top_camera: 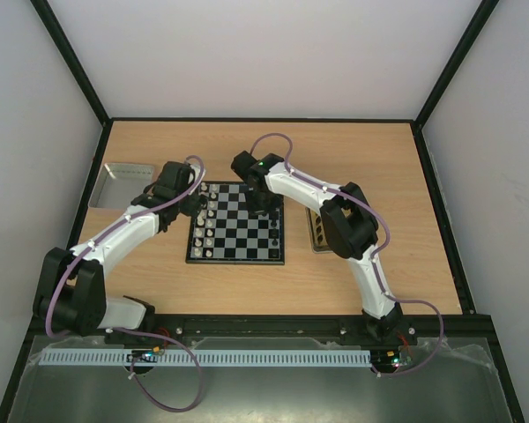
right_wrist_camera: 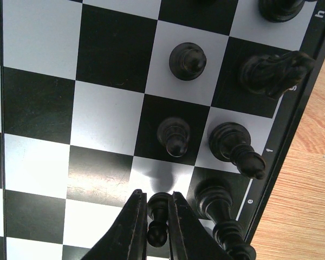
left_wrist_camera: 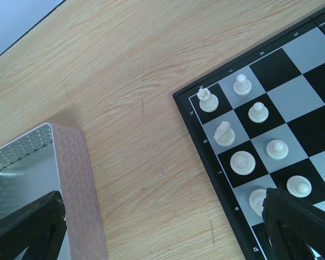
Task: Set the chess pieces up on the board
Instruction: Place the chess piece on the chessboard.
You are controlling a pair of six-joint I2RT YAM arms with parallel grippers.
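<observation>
The board (top_camera: 235, 261) lies mid-table, with white chess pieces (top_camera: 208, 225) in its left columns and black ones (top_camera: 274, 231) on its right. My right gripper (right_wrist_camera: 157, 194) is shut on a black pawn (right_wrist_camera: 158, 216), held just over a white square of the board (right_wrist_camera: 38, 38). Beside it stand a tall black piece (right_wrist_camera: 219, 208), a bishop (right_wrist_camera: 235, 147), a knight (right_wrist_camera: 273, 70) and two pawns (right_wrist_camera: 174, 135). My left gripper (left_wrist_camera: 162, 233) is open and empty over bare wood. One of its fingers (left_wrist_camera: 298, 222) overhangs the white rows, where a rook (left_wrist_camera: 207, 100) and a knight (left_wrist_camera: 224, 133) stand.
A pale pink plastic bin sits at the back left, its rim (left_wrist_camera: 76, 179) under my left gripper's other finger. A yellowish tray (top_camera: 317, 231) is partly hidden behind the right arm. Black frame rails edge the table.
</observation>
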